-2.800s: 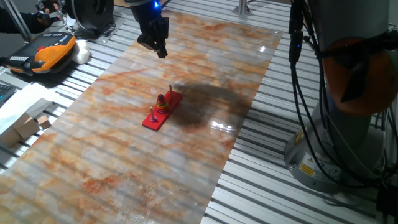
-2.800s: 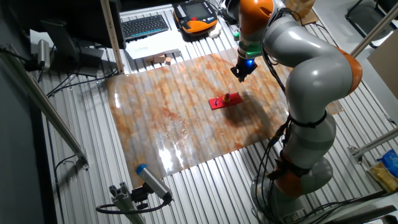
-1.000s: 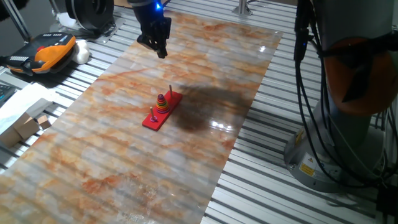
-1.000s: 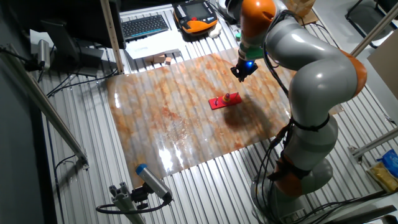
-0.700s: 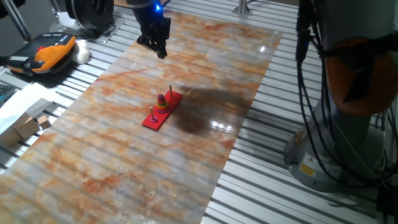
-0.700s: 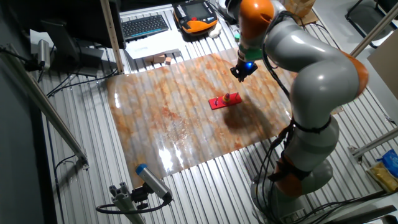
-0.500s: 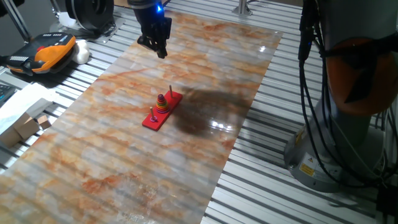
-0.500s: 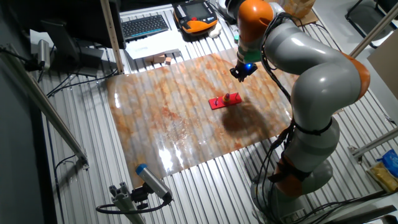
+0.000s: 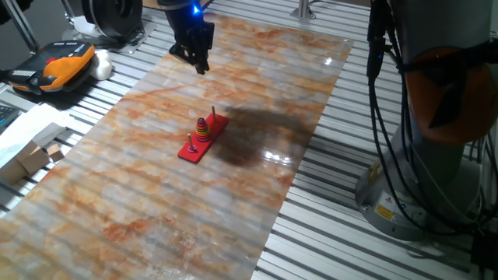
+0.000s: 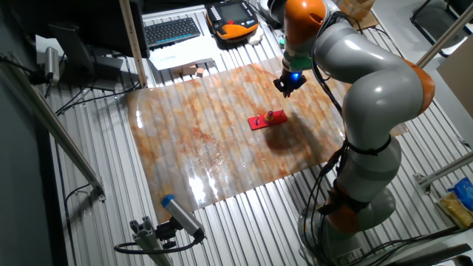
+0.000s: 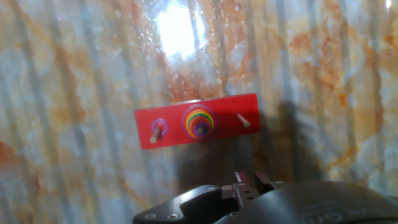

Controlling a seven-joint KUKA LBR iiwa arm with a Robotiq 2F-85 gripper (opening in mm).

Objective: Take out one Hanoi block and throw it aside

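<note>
The red peg base (image 9: pixel 204 140) lies mid-table; it also shows in the other fixed view (image 10: pixel 266 120) and the hand view (image 11: pixel 196 121). A stack of red, yellow and orange rings (image 11: pixel 198 121) sits on its middle peg. The Hanoi block (image 11: pixel 159 127), a tiny purple ring, sits on an end peg (image 9: pixel 191 145). The other end peg (image 11: pixel 244 120) is bare. My gripper (image 9: pixel 200 64) hangs high above the table, beyond the base and apart from it. Its fingers (image 11: pixel 247 180) look closed together and hold nothing.
An orange-and-black teach pendant (image 9: pixel 58 64) lies on the slatted bench at the left, with wooden blocks (image 9: pixel 35 158) and papers nearby. The arm's base and hanging cables (image 9: pixel 389 140) stand off the table's right side. A keyboard (image 10: pixel 171 30) sits at the back.
The gripper has stayed almost in place above the far part of the table. The toy has not moved.
</note>
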